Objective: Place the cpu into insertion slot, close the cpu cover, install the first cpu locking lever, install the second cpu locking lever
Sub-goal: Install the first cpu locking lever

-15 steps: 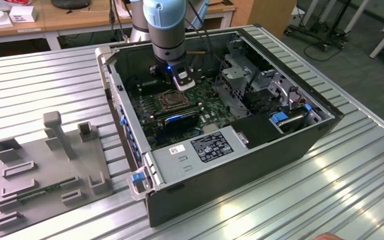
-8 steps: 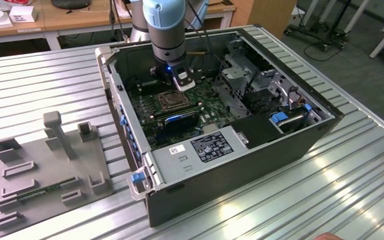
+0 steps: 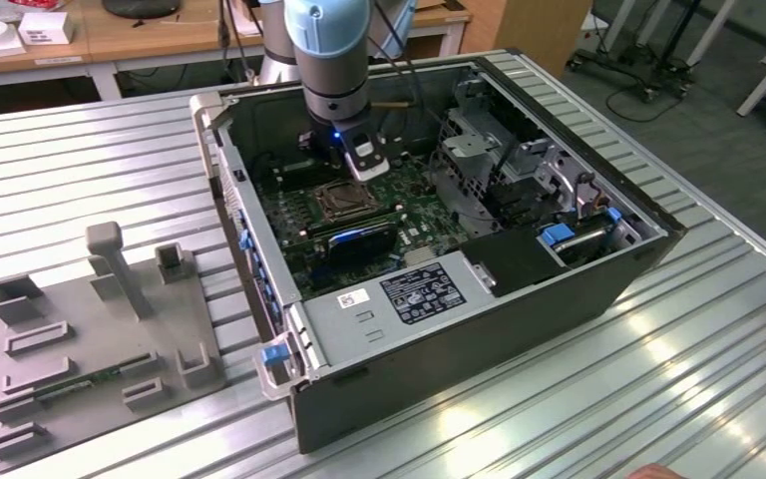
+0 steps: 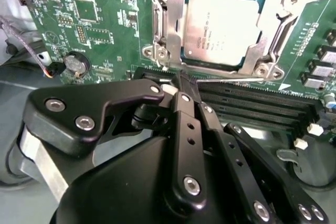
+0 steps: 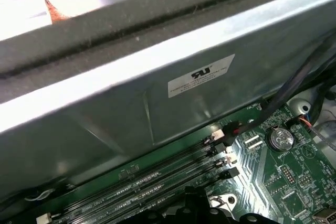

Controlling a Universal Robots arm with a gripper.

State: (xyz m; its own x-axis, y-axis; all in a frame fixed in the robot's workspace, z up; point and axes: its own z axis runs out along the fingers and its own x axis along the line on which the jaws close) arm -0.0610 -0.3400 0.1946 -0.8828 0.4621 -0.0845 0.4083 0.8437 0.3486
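Black pincer (image 4: 181,85), fingers together, tips gripping thin silvery wire locking lever (image 4: 231,81) beside socket. Arm (image 3: 332,60) upright, reaching down into open grey computer case (image 3: 490,329) on ribbed metal surface (image 3: 77,170). One tan-silver square cpu (image 4: 223,27) seated in dark metal-rimmed insertion slot (image 4: 185,56); one silvery frame cpu cover (image 4: 268,35) closed over it.
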